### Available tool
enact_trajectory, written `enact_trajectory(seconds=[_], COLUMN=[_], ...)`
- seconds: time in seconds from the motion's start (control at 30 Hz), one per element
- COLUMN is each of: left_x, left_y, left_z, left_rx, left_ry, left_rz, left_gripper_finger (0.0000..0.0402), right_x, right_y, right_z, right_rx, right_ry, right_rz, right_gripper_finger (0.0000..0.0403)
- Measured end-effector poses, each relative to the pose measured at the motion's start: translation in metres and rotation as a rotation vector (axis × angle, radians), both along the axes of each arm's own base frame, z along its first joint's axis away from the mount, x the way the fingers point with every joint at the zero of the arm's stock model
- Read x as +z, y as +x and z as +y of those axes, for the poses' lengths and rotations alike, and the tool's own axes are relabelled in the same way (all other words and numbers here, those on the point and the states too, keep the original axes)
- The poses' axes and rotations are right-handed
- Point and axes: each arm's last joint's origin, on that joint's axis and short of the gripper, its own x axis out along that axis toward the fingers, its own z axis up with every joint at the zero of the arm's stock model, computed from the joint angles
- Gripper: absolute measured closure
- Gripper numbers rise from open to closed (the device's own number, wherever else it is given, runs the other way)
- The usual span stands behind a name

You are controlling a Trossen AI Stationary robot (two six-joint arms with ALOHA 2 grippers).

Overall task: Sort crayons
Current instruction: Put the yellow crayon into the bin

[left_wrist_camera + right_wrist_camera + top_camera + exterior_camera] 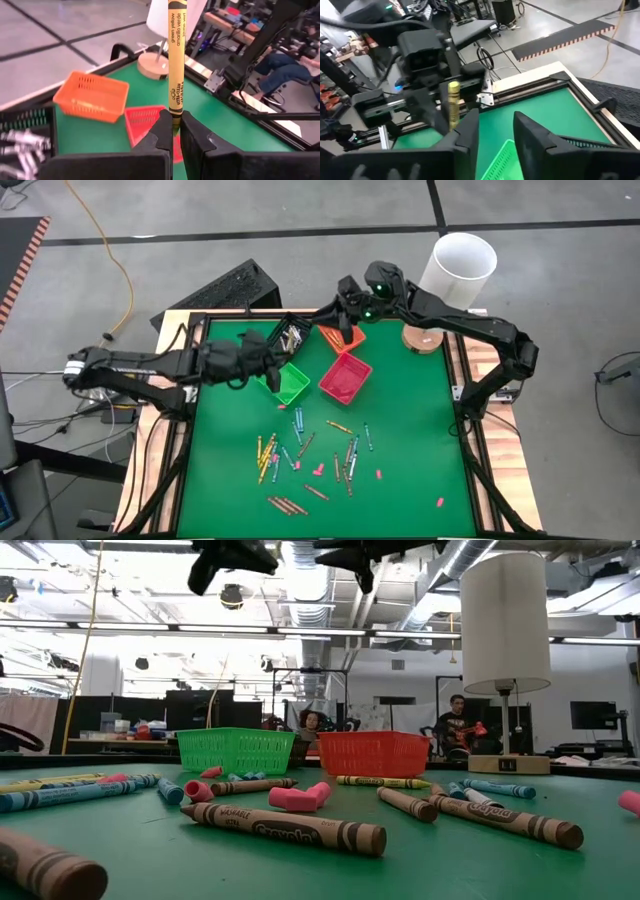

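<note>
The left gripper clamps a yellow crayon upright above the green bin; the right gripper hangs apart nearby.

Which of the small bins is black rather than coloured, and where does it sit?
The black bin at the mat's far edge, holding grey crayons. The green bin, red bin and orange bin are bright.

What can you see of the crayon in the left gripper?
The yellow-green crayon is a thin paper-wrapped stick with black print reading "green yellow" on its label. It stands upright out of the left gripper, whose two dark fingers are shut on its lower end; nothing else touches it. It is held in the air above the green mat near the green bin. Its upper end runs out of the picture.
</note>
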Motion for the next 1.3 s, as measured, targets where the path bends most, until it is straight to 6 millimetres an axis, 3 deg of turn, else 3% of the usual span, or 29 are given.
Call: enact_trajectory(seconds=[0.3, 0.5, 0.93, 1.3], left_x=[0.012, 0.012, 0.001, -0.003], left_y=[-0.002, 0.002, 0.025, 0.027], left_z=[0.038, 0.052, 0.063, 0.064], left_rx=[-0.085, -0.167, -0.242, -0.239], left_ry=[0.072, 0.108, 0.124, 0.125], left_rz=[-0.088, -0.12, -0.149, -0.133], left_gripper_finger=[0.04, 0.04, 0.04, 0.04], right_x=[0.002, 0.007, -0.017, -0.018], right_y=[0.005, 0.014, 0.043, 0.042], right_z=[0.009, 0.018, 0.013, 0.009], right_rx=[0.017, -0.018, -0.029, -0.033], right_ry=[0.004, -0.037, 0.008, 0.003], right_rz=[-0.021, -0.101, -0.084, -0.08], right_gripper_finger=[0.0178, 0.016, 0.017, 0.0293])
